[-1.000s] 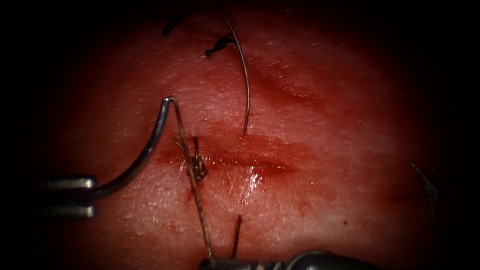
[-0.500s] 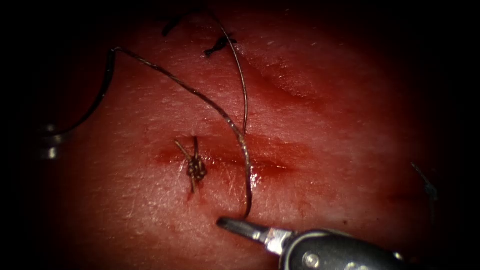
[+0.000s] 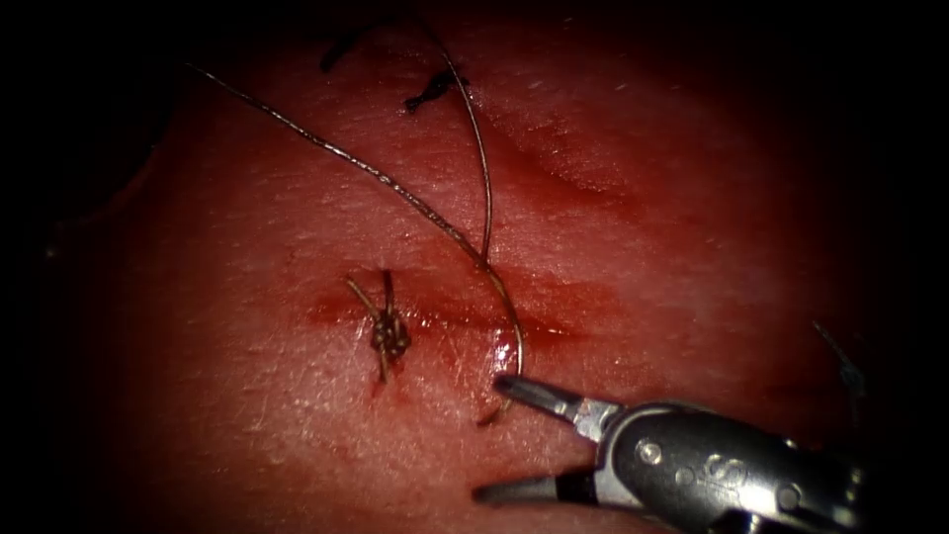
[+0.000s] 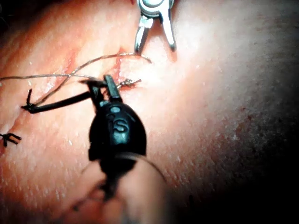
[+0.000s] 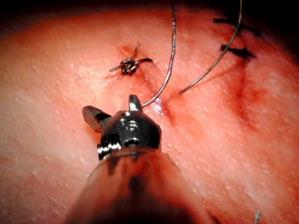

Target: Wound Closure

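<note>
Gaping wide, the right pincer [image 3: 501, 437] holds nothing, its two jaws spread apart just right of the tied knot [image 3: 388, 332] that sits on the cut [image 3: 554, 318] in the tissue [image 3: 692, 198]. The thread [image 3: 395, 186] comes in from far up and left of the knot, crosses the cut to the knot's right and runs into the tissue beside the pincer's upper jaw; whether jaw and thread touch, I cannot tell. A thinner strand [image 3: 481, 158] drops from above the knot and meets the tissue where the thread reaches the cut. Dark cut ends of thread [image 3: 432, 91] lie well above the knot. In the left wrist view, the left pincer [image 4: 101, 87] grips the curved needle [image 4: 56, 103] at the end away from the thread, the needle clear of the tissue and well apart from the knot [image 4: 126, 83]. The right pincer [image 4: 155, 46] hangs open beyond that knot.
</note>
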